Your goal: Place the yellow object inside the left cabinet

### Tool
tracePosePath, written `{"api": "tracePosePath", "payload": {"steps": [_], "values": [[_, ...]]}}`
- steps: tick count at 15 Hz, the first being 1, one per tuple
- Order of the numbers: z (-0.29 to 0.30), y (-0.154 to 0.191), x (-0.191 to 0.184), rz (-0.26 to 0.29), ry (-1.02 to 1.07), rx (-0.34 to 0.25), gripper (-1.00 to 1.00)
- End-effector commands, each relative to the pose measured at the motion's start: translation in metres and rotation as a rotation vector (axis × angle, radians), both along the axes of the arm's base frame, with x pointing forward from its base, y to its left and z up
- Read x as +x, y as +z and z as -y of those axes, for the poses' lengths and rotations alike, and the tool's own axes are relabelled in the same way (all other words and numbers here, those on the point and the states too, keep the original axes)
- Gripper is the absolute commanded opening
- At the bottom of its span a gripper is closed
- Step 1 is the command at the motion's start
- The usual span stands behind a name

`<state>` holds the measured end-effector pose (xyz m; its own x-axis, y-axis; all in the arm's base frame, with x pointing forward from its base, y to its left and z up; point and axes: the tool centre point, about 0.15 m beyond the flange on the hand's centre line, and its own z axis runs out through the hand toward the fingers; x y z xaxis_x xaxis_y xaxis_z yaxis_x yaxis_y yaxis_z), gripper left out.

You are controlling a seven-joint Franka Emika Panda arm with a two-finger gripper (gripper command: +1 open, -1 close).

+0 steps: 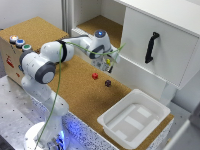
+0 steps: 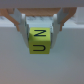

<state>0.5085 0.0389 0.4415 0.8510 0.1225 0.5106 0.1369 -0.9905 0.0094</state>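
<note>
The yellow object (image 2: 39, 40) is a small yellow block with dark letters on its faces. My gripper (image 2: 40, 31) is shut on it, with one finger on each side. In the exterior view the gripper (image 1: 108, 64) holds the yellow object (image 1: 108, 62) above the cork counter, just in front of the left cabinet (image 1: 100, 25), which is an open white-walled compartment with a cork-brown floor. The block is outside the compartment, near its front edge.
A red cube (image 1: 95, 76) and a dark cube (image 1: 107, 83) lie on the cork counter (image 1: 75, 85) below the gripper. A white door with a black handle (image 1: 151, 47) stands to the exterior view's right. A white plastic tub (image 1: 134, 119) sits at the counter's near right end.
</note>
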Motion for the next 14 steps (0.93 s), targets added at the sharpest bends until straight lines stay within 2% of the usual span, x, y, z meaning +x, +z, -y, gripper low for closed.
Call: {"api": "tracePosePath", "payload": {"steps": [1,3,5,9,14], "values": [[-0.081,0.054,0.025,-0.018,0.013,0.045,-1.0],[-0.095,0.059,0.046,0.025,-0.003,0.039,-1.0],[-0.095,0.061,0.07,0.039,-0.043,0.049,-1.0],[-0.079,0.06,0.114,0.039,-0.131,0.064,-1.0],[-0.074,0.054,0.147,0.036,-0.147,0.024,-1.0]]}}
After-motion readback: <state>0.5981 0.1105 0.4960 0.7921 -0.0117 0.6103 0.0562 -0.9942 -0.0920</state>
